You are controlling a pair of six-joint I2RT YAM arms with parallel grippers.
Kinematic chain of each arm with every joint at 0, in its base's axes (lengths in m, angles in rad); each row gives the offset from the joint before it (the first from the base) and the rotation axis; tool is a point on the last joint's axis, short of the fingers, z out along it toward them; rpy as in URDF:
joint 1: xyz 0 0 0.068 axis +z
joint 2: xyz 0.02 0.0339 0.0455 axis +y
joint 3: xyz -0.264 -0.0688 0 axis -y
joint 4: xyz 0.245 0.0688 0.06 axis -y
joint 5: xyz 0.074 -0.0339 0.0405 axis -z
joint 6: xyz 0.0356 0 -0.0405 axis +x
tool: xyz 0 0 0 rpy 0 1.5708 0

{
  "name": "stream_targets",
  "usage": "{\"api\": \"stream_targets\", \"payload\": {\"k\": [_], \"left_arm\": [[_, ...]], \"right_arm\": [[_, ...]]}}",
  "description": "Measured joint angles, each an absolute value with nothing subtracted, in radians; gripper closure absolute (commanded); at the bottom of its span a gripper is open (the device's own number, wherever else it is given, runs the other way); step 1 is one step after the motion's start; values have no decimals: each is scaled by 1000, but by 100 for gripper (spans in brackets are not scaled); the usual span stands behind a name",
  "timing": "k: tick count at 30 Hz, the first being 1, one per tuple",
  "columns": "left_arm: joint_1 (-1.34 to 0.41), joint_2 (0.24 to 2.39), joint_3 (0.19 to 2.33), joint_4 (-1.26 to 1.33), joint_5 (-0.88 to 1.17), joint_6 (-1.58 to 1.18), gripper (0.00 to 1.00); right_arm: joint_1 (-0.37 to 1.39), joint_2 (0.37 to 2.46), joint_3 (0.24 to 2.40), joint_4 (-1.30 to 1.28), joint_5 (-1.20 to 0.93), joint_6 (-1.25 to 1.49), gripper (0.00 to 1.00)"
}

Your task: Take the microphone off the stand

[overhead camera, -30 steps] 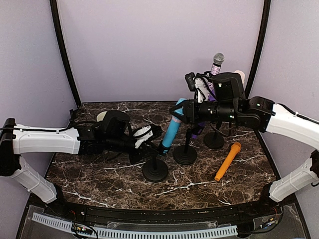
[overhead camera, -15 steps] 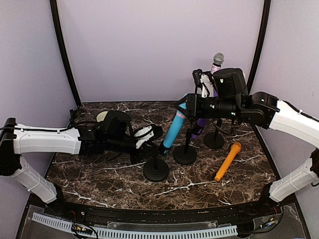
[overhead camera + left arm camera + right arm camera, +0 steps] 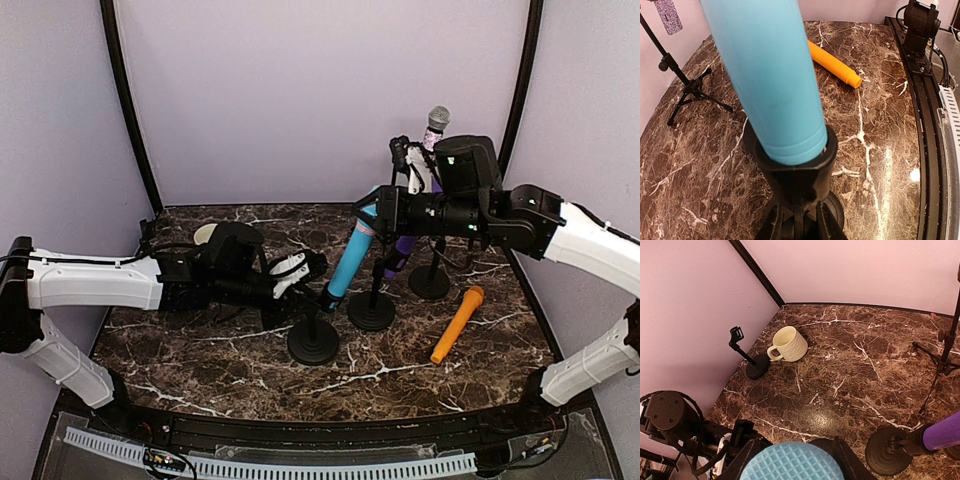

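Here the left gripper (image 3: 312, 270) clamps the black stand (image 3: 312, 342) just below the tilted blue microphone (image 3: 347, 262), whose mesh head the right gripper (image 3: 372, 213) grasps.

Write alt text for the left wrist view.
A blue microphone fills the frame, seated in the clip of a black stand on a marble table. Behind it an orange microphone lies flat; a tripod stand is at left.

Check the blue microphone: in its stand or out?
In: the blue microphone has its base seated inside the black clip of the stand.
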State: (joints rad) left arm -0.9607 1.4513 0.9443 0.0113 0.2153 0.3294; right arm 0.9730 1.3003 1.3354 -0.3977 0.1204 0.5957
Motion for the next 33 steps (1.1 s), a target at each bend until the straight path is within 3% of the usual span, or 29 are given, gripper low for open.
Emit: {"api": "stream_targets", "payload": {"k": [18,33], "left_arm": [[-972,1453,948,14,205,347,100],[-939,1354,889,-38,111,275,100]], "right_arm": [[968,1168,1282,-220,32,556,73],[974,1036,1305,-421,180,583,73]]}}
